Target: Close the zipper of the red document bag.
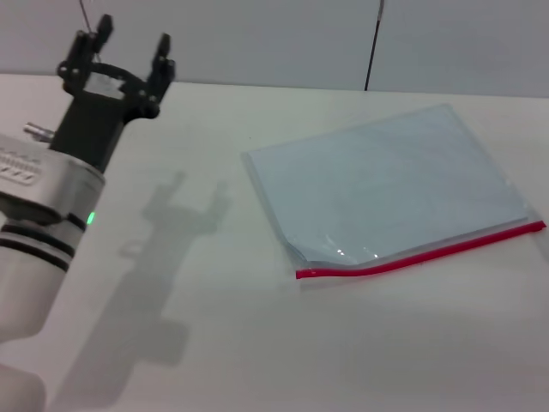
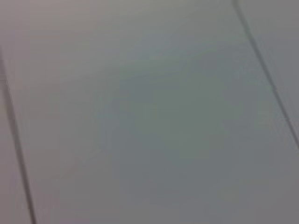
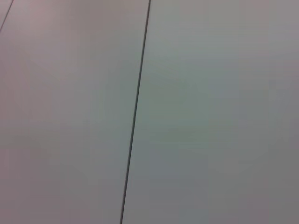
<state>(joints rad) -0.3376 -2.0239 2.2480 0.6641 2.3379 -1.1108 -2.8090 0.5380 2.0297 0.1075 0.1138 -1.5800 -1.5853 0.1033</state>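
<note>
The red document bag (image 1: 390,184) lies flat on the white table at the right of the head view, a translucent pale blue pouch. Its zipper (image 1: 420,254) is a thin red strip along the near long edge, running from the lower left corner up to the right. My left gripper (image 1: 130,51) is raised at the far left, well away from the bag, open with nothing between its fingers. My right gripper is out of view. Both wrist views show only plain grey wall panels with dark seams.
The white table (image 1: 257,343) spreads around the bag. A grey wall with a dark vertical seam (image 1: 373,43) stands behind it. My left arm casts a shadow (image 1: 163,257) on the table left of the bag.
</note>
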